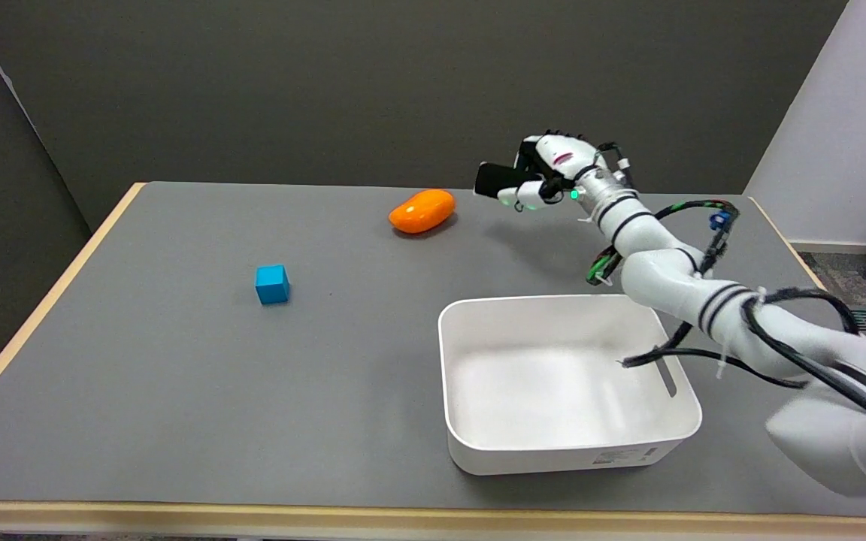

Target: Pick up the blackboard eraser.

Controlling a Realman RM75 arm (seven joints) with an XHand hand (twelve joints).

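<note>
Head view, left to right: a small blue cube [272, 284] is seen on the grey table [140, 376], well apart from everything else. Further right and back, an orange rounded mango-like object [422, 210] is lying on the table. Nearer the front edge, a white rectangular plastic bin [568, 382] is standing, nothing visible inside.

Far right, the right hand [549, 174] is held above the table's back area, past the bin. A black block-shaped blackboard eraser [496, 180] is gripped in it, fingers wrapped over the top, thumb underneath. The eraser's left end sticks out of the grip. A shadow is cast on the table below, so the eraser is judged clear of the surface.

Step in hand: lift, judged essentially done. Grasp looks secure, though the contact on the far side is hidden.

Next move, if any: grip to be kept steady and height maintained; no contact with the orange object just beside to be allowed.
</note>
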